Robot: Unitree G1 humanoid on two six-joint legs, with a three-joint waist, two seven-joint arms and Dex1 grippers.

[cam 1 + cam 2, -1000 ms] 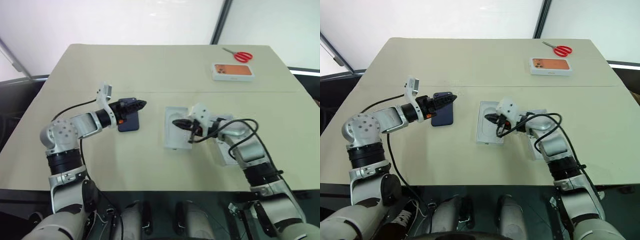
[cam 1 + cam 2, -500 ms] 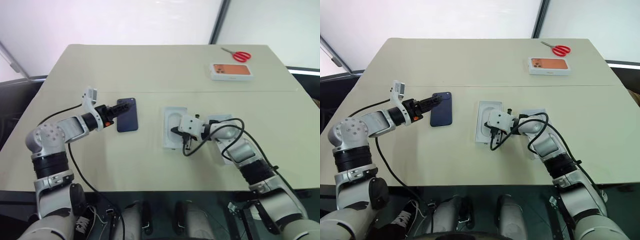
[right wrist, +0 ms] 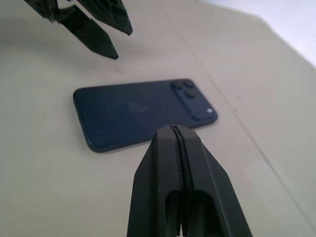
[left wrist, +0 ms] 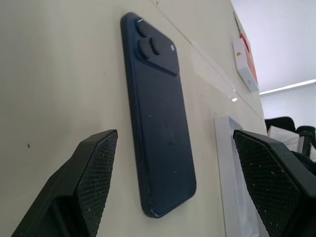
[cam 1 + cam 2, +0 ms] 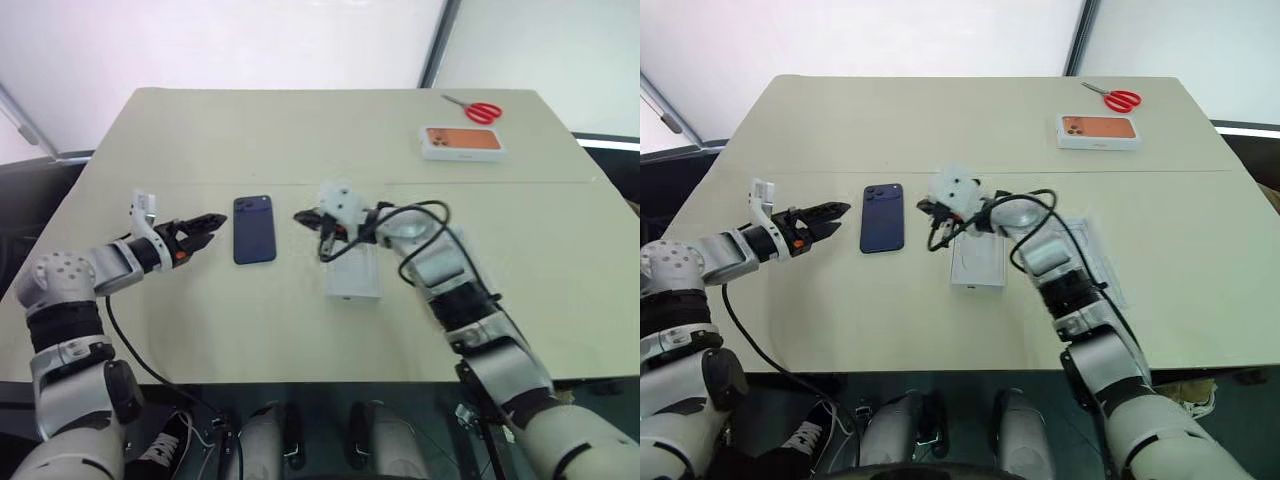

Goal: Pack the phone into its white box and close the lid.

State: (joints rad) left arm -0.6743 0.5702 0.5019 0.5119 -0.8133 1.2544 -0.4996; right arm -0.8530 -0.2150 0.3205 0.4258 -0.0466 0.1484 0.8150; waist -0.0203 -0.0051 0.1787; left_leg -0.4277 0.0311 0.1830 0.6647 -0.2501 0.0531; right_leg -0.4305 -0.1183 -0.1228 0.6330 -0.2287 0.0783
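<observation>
Beige tabletop (image 5: 300, 140) with white walls behind it, so that's the setup, seen from the left eye: a slim dark navy-blue smartphone (image 5: 254, 229) lies flat and back-up on it, with nothing gripping it, camera cluster at the far corner. Left gripper (image 5: 205, 226) sits just to the left of the phone with its two black fingers spread apart and nothing between them. Right gripper (image 5: 305, 216) is on the phone's other side, clenched tight on nothing, pointing toward the phone. Partly under the right arm sits a shallow white rectangular box (image 5: 354, 277), and I can't tell from here whether it's the base or the cover. Over at the far right corner there's a white box with an orange phone picture (image 5: 462, 143) and red-handled scissors (image 5: 479, 110) just beyond it. Right eye view shows the same layout, with the phone (image 5: 882, 217) lying between the two grippers. Left wrist view has the phone (image 4: 158, 143) right between the spread textured fingers (image 4: 94, 182), not touching either, and a white box edge (image 4: 232, 182) beyond it. Right wrist view looks over the pressed-together fingers (image 3: 180, 197) at the phone (image 3: 143, 113), with the other gripper's open tips (image 3: 94, 29) past it.
</observation>
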